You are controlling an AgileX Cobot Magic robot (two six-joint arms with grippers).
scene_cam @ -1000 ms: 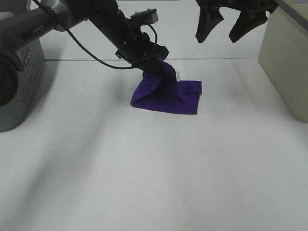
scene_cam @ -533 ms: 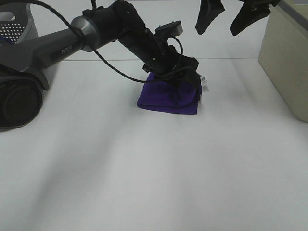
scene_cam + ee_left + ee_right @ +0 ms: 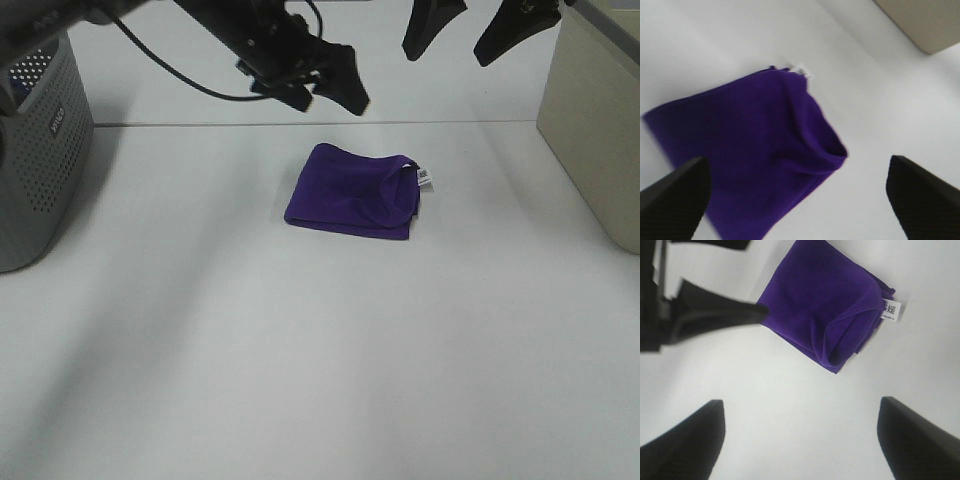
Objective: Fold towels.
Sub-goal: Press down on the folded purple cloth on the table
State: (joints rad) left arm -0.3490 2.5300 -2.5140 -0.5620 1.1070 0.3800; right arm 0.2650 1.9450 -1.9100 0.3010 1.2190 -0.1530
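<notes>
The deep purple towel (image 3: 353, 191) lies folded flat on the white table, its small white tag (image 3: 424, 178) at the right edge. It also shows in the left wrist view (image 3: 752, 150) and the right wrist view (image 3: 827, 310). My left gripper (image 3: 325, 90) is open and empty, raised above and behind the towel's left side. My right gripper (image 3: 480, 30) is open and empty, high above the table behind the towel's right side.
A grey perforated basket (image 3: 40, 150) stands at the left edge. A beige box (image 3: 595, 120) stands at the right edge. The table's back edge runs just behind the towel.
My left gripper has let go of the towel after laying its raised edge over to the right, and has risen up and left. The towel now lies folded flat. My right gripper has barely moved.
</notes>
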